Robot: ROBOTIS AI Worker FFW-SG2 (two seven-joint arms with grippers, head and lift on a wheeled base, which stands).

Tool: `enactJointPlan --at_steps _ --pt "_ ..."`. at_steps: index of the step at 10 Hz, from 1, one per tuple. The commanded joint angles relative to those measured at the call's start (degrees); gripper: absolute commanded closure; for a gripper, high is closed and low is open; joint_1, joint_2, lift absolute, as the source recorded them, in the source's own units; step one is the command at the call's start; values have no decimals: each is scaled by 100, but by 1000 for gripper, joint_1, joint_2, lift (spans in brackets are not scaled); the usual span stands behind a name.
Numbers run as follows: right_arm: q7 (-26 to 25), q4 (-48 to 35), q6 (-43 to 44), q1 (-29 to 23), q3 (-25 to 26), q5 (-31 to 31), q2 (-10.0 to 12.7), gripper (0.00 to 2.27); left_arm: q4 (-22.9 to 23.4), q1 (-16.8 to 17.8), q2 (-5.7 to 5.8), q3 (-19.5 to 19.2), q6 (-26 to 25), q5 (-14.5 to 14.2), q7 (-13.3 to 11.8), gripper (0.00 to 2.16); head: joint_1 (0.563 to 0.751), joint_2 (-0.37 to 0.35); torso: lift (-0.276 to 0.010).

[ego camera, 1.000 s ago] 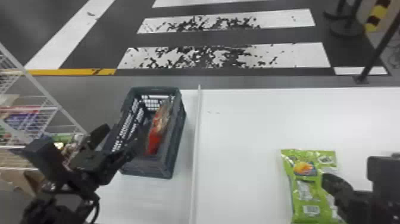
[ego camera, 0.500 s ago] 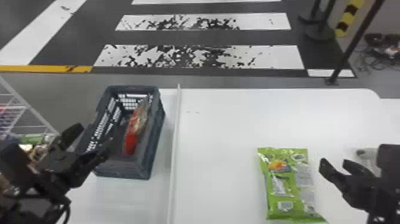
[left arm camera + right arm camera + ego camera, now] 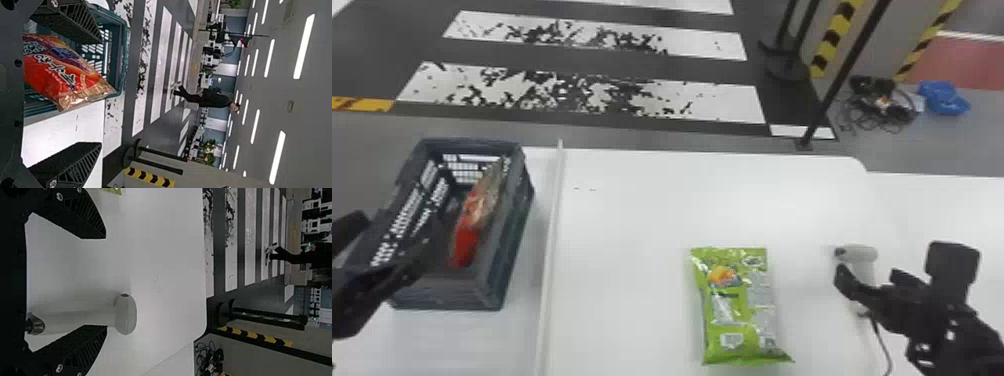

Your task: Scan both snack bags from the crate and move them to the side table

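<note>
Over the crate's [image 3: 447, 297] near left part is my left gripper [image 3: 392, 240]; in the left wrist view the left gripper [image 3: 88, 94] is open, with the red snack bag [image 3: 64, 74] beyond its fingers. That red bag [image 3: 474, 220] leans inside the crate along its right wall. A green snack bag [image 3: 737, 305] lies flat on the white table. My right gripper [image 3: 867, 285] is beside the white scanner [image 3: 862, 260] at the right. In the right wrist view the right gripper [image 3: 105, 282] stands open, the scanner [image 3: 125, 315] close to one finger and not gripped.
A raised white strip [image 3: 552, 250] runs between the crate and the green bag. The white table [image 3: 652, 210] has a rounded far right corner, with another white surface [image 3: 947, 210] beyond it. A cable [image 3: 882, 345] trails from the scanner toward the near edge.
The head view has turned to the right, so crate and green bag show farther left and the scanner has come into view. The right gripper has moved away from the green bag, toward the scanner.
</note>
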State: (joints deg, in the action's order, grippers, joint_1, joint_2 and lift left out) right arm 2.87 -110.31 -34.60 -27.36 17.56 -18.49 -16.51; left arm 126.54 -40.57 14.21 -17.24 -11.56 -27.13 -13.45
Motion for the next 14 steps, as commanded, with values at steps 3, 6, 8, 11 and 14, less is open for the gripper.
enactJointPlan --at_steps 3,6,8,11,14 --pt "381 1126 159 591 143 136 -45 127 20 -73 3 19 -18 77 0 70 695 -187 -29" --pt "689 1996 282 1092 81 241 -221 134 46 -153 3 -7 -18 85 -8 70 695 -215 -29" --pt "900 2427 317 1277 37 259 -326 134 72 -170 -6 10 -18 147 -8 70 695 -221 -29" --pt "1111 3015 581 1514 -77 364 -449 198 116 -205 -32 10 -18 182 -8 70 695 -238 -29" --pt "1278 3613 669 1901 -235 513 -572 1490 222 -276 -41 -7 -18 217 -35 70 695 -247 -29"
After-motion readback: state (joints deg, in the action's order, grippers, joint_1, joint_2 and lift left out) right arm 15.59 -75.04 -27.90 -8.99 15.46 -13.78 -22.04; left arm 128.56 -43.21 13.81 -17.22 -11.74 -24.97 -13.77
